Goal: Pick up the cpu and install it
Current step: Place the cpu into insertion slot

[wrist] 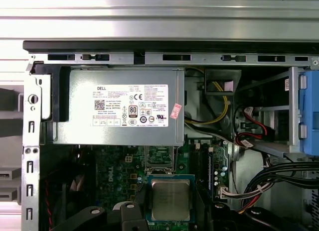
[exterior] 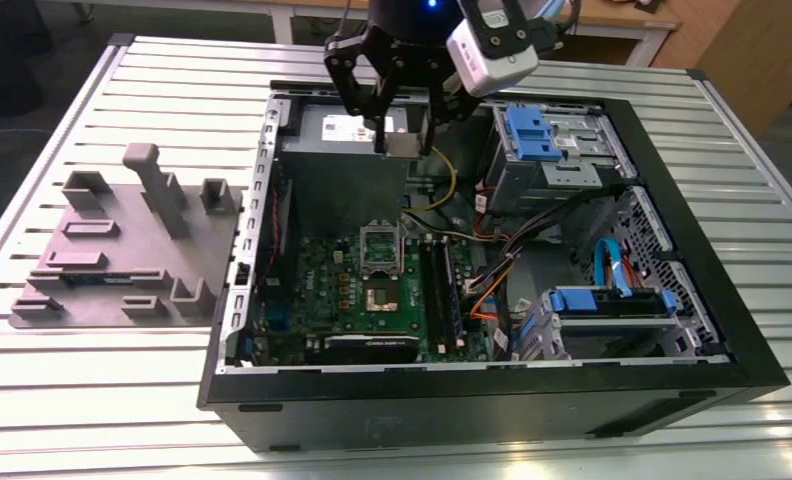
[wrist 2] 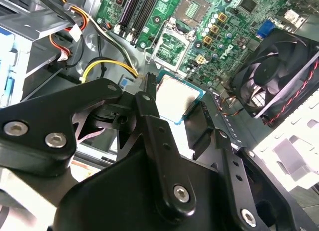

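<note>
Exterior view shows me the black two-fingered gripper (exterior: pixel 399 135) clamped on the small square cpu with the pale silvery metal top (exterior: pixel 399 146). It holds the chip in the air over the open black computer case (exterior: pixel 503 395). Beneath lie the green motherboard (exterior: pixel 356 300) and the large grey metal box with a white label (wrist: pixel 119 111).
</note>
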Available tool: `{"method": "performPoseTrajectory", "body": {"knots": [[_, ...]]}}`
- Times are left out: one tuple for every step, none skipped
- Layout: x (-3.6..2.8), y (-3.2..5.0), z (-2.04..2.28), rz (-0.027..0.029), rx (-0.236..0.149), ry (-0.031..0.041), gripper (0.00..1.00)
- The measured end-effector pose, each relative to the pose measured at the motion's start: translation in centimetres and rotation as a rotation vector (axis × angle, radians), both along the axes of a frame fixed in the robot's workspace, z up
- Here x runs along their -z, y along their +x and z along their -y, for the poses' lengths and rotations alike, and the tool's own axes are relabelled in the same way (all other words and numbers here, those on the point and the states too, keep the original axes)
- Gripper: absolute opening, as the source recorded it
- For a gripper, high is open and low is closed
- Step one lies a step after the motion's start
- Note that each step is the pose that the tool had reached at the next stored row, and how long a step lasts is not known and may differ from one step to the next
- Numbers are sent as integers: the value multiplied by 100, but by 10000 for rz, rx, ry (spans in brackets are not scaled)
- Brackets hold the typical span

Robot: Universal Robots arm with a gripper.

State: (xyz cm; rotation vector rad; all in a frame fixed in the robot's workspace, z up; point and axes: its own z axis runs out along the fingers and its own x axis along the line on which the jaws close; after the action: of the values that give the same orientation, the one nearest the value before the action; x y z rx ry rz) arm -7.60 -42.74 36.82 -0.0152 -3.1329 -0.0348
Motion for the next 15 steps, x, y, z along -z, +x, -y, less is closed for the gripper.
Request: {"method": "performPoseTrajectory", "body": {"knots": [[0,-2,0,0,0,0,47],[0,-4,0,0,0,0,47],[0,-6,0,0,0,1,47],[0,-8,0,0,0,0,47],[0,-10,0,0,0,0,47],[0,-12,0,0,-1,0,47],[0,-14,0,0,0,0,47],[0,-16,0,0,0,0,47],[0,-18,0,0,0,0,47],[0,-19,0,0,0,0,47],[0,-21,0,0,0,0,47],[0,-23,0,0,0,0,47],[0,-25,0,0,0,0,47],[0,-27,0,0,0,0,47],[0,-29,0,0,0,0,47]]}}
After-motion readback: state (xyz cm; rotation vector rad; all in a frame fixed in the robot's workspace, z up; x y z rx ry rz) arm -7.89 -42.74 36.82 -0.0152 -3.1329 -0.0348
